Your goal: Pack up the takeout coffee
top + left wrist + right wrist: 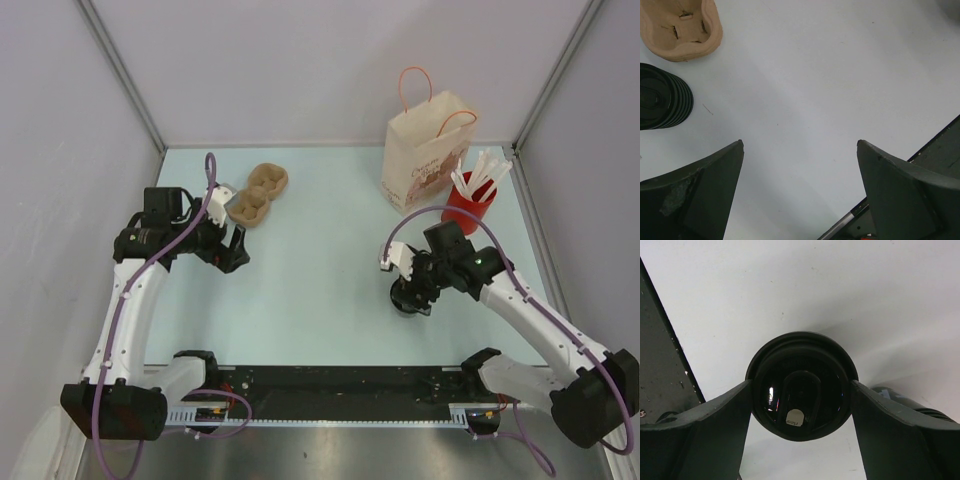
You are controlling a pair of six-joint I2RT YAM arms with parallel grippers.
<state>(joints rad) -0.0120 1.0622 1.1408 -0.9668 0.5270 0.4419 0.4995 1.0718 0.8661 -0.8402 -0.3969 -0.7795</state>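
We see the takeout coffee (660, 102) toward the table's (320, 230) left edge, just beside the pulp carrier (685, 30), ungripped. Left gripper (800, 145) gapes wide. Right gripper (800, 382) straddles the glossy-lidded cup (800, 365); we can't tell if it's clamped. Risk: we bag the wrong cup.

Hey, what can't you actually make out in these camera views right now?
Right wrist view: a dark object, mostly behind the right gripper.
Left wrist view: the ringed black cup, cut off by the left edge.
Top view: the paper bag's inside, hidden by its wall.
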